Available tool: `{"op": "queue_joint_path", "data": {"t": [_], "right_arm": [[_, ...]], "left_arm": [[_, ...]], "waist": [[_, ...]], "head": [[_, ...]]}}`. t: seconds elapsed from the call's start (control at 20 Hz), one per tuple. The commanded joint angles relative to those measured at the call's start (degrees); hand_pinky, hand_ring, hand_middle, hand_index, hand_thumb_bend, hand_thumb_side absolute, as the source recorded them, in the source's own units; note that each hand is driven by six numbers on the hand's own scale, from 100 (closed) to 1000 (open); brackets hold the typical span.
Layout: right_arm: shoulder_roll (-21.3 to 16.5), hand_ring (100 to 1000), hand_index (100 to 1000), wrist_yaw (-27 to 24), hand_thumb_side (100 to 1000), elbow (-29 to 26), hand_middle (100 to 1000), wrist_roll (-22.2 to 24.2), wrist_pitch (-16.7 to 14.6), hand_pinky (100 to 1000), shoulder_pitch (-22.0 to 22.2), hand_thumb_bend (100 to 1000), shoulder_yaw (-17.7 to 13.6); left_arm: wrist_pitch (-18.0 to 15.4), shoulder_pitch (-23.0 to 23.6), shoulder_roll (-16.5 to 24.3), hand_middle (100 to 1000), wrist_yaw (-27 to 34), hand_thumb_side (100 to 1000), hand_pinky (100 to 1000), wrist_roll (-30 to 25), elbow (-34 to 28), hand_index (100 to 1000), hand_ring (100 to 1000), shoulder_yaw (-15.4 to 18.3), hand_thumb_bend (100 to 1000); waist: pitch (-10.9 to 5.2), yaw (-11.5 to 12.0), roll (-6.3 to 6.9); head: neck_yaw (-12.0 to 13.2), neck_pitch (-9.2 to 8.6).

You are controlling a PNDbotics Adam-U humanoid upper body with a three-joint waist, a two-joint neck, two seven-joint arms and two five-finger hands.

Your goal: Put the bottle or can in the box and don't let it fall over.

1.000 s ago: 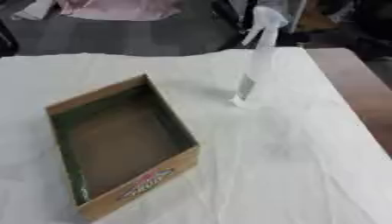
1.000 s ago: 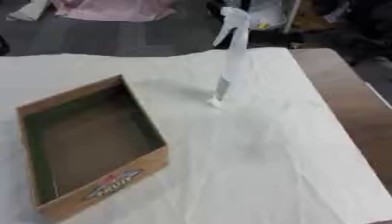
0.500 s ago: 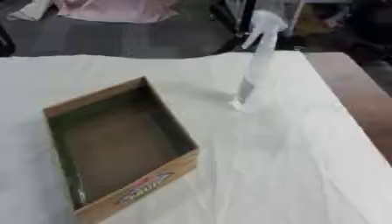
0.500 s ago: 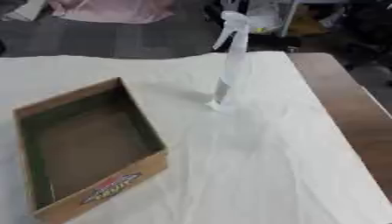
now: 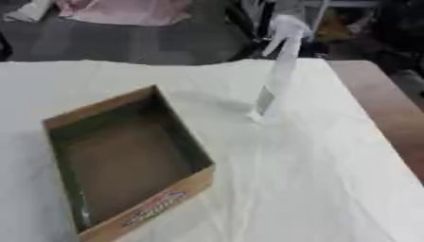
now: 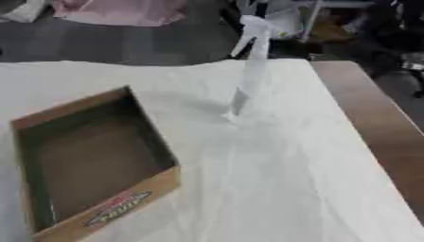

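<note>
Bottle upright on the counter, box empty beside it.

You see neither hand in view, so their state can't be told. The tall, slim, pale spray bottle (image 5: 278, 75) blurs into the white cloth (image 5: 314, 179); the open cardboard box (image 5: 124, 160), its print unreadable, lies well apart to its left.

A white cloth (image 5: 314, 179) covers the table, whose brown wooden edge (image 6: 377, 123) shows bare at the right, and pink fabric (image 5: 124, 10) lies on the dark floor beyond.
</note>
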Motion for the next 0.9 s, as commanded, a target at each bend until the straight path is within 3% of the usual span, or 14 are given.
{"op": "queue_joint_path", "data": {"t": [0.05,0.3,0.9], "right_arm": [[-1.13,979,871,0.22,362,0.17,1000,1.34,-1.17,887,-1.75,321,0.03],[0.23,983,875,-0.04,363,-0.15,1000,2.60,-1.00,890,-3.67,322,1.20],[2.63,996,880,-1.97,362,-2.40,1000,4.47,-0.38,897,-5.63,323,3.27]], "left_arm": [[-0.17,-0.69,1.58,669,0.15,762,647,-0.28,-1.18,820,486,0.20,103],[-0.19,-0.97,1.45,669,0.08,763,647,-0.45,-1.18,820,485,0.14,102],[-0.27,-1.64,1.40,668,0.15,763,648,-0.72,-1.18,820,484,0.03,102]], "waist": [[-0.56,0.22,-0.04],[-0.05,0.89,-0.08],[0.75,1.84,-0.29]], "head": [[-0.84,-1.49],[-1.92,-2.97],[-3.26,-3.93]]}}
